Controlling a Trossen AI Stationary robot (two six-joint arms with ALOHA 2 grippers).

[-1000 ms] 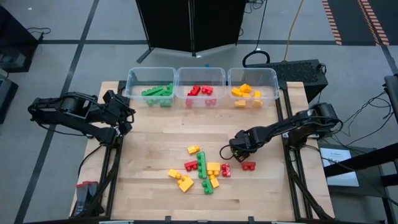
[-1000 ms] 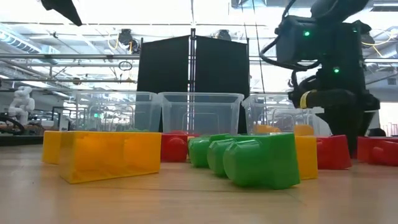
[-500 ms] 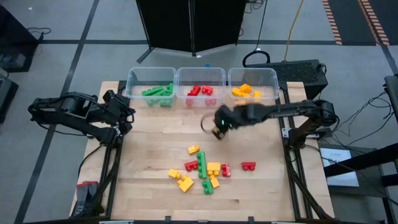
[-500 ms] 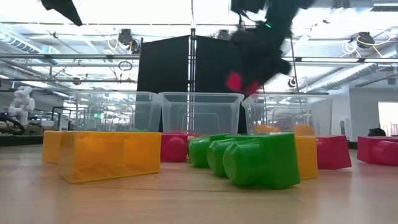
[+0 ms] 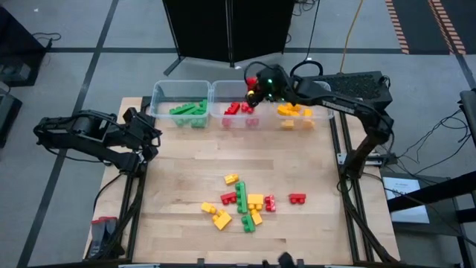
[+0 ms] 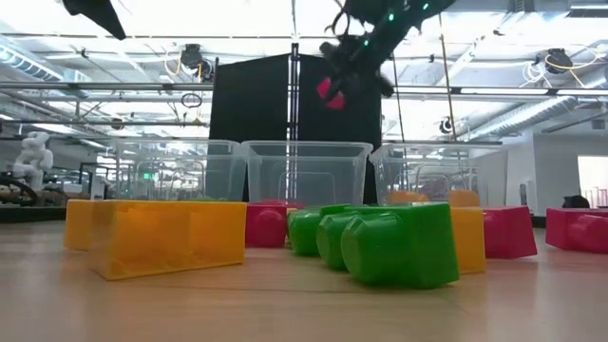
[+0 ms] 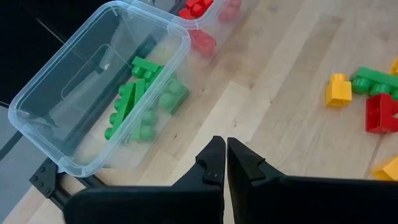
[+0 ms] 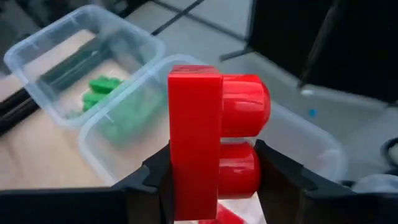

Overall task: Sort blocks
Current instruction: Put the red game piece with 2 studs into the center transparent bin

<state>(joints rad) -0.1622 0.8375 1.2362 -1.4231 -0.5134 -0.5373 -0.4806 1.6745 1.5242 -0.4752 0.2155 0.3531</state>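
My right gripper (image 5: 253,94) is up in the air over the far part of the table, above the middle clear bin (image 5: 239,88), shut on a red block (image 8: 205,137). The low view shows this block (image 6: 330,92) high above the bins. The other blocks lie in a loose pile of red, green and yellow (image 5: 245,202) on the wooden table, nearer the front edge. My left gripper (image 5: 154,138) waits shut at the table's left edge, beside the green bin (image 7: 93,93), touching nothing. My right gripper pinches the red block between its two fingers (image 8: 152,174), one on each of two opposite sides (image 8: 179,165). The studs stick out sideways between the fingers. The fingers slant down from the table's right. The block is lifted clear, over the middle bin.
Three clear bins stand in a row at the far edge: the left one (image 5: 181,93) holds green blocks, the middle one red, the right one (image 5: 301,95) yellow. A lone red block (image 5: 297,198) lies right of the pile. Bare wood lies between bins and pile.
My right gripper has risen from the table beside the pile with the red block in its hold. It has swung toward the far edge and somewhat left, to above the middle bin. It has tipped from pointing down to slanting. The block is lifted clear.
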